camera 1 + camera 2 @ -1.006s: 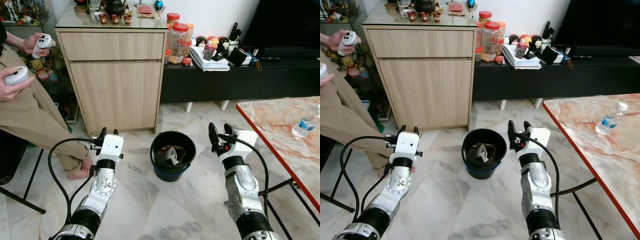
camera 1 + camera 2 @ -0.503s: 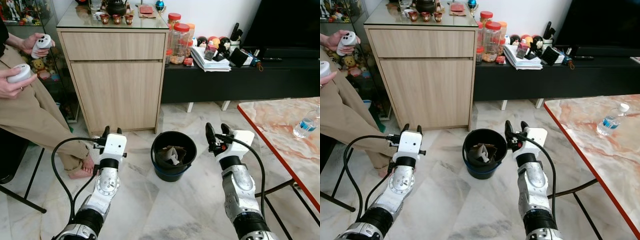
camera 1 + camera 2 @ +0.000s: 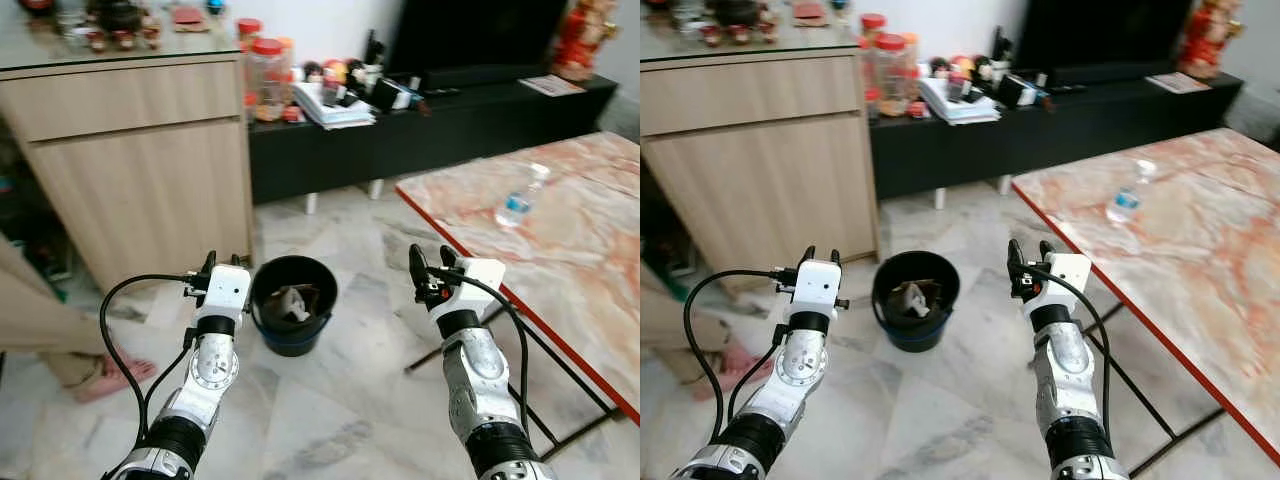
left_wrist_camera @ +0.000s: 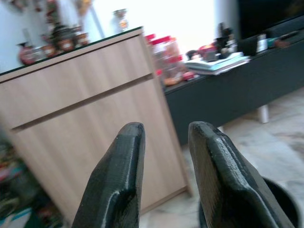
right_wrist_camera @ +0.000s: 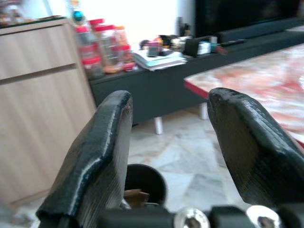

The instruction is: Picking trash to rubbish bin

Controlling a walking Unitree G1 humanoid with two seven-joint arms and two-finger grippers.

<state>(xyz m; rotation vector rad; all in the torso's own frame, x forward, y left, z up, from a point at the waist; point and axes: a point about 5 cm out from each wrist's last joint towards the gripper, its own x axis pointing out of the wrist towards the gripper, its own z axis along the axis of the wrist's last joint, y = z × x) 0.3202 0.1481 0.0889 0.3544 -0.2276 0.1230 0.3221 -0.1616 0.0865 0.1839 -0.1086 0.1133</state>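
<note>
Search-and-approach step, as I judge it: both arms are raised with nothing held, the left end effector [image 3: 221,262] parted a little and the right end effector [image 3: 431,262] spread wider. The black rubbish bin [image 3: 292,318] sits on the marble floor at centre frame between them, crumpled paper already inside. The likely next target is the clear plastic bottle [image 3: 517,201] standing on the red-edged marble table [image 3: 560,250], upper right; reaching it calls for moving toward that table.

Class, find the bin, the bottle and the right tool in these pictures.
bin [image 3: 322,279]: left eye view, right rim.
bottle [image 3: 516,205]: left eye view, its body.
right tool [image 3: 432,262]: left eye view, between fingertips.
</note>
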